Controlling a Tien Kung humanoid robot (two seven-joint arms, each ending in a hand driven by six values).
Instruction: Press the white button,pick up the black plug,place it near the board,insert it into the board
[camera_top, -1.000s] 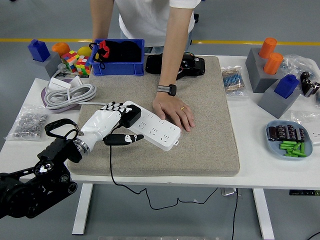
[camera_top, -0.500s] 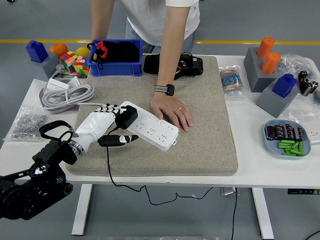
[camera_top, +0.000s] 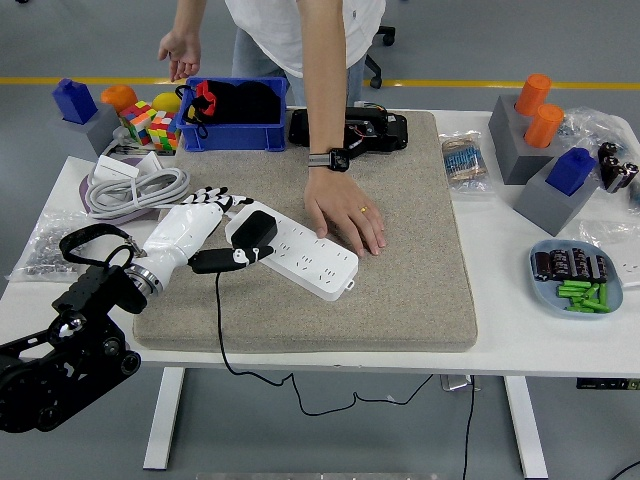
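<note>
The white power strip (camera_top: 296, 250) lies flat and diagonal on the grey mat, its left end toward the far left and its right end toward the near right. The black plug (camera_top: 254, 229) sits on top of the strip's left end, tilted. Its black cable runs down off the worktop's near edge.

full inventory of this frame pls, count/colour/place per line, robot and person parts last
power strip: 1, white, on the mat, left of centre
black plug: 1, black, on the strip's left end, cord trailing off the near table edge
mat: 1, beige, table centre
blue bin: 1, blue, far left of mat, dark contents
black device: 1, mat's far edge
coiled cable: 1, white, left of mat
puzzle cube: 1, multicoloured, far left
grey blocks: 2, right side, orange and blue pieces on top
tray: 1, pale blue, right; green and dark parts
left hand: 1, white, at the plug
person's hands: 2, one on the mat against the strip's far edge, one beyond the table at the far left
</note>
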